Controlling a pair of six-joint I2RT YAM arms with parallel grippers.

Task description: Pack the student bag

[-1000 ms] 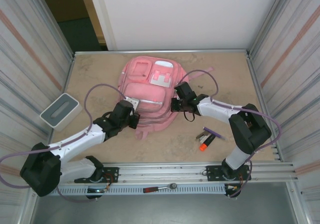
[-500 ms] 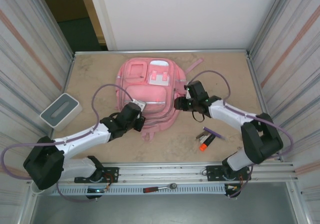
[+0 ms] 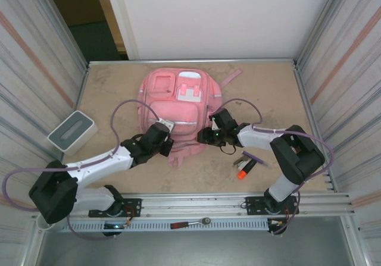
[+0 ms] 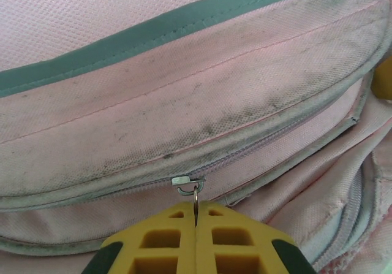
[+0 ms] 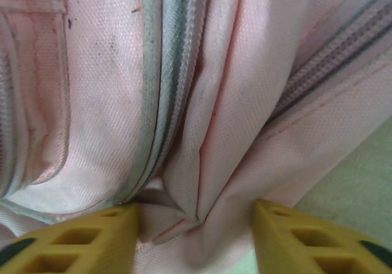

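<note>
While left gripper pinches the small metal zip pull | large pink fabric backpack flat, centre of beige table | right gripper fingers apart, astride a fabric fold | risk: pull slips out, or unanchored bag drags.

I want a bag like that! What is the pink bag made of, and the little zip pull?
The student bag looks like woven cloth, matte pink: fine weave grain, stitched seams and grey smudges show. The zip pull looks like metal, thin and silvery-grey, though coated plastic can't be ruled out.
</note>
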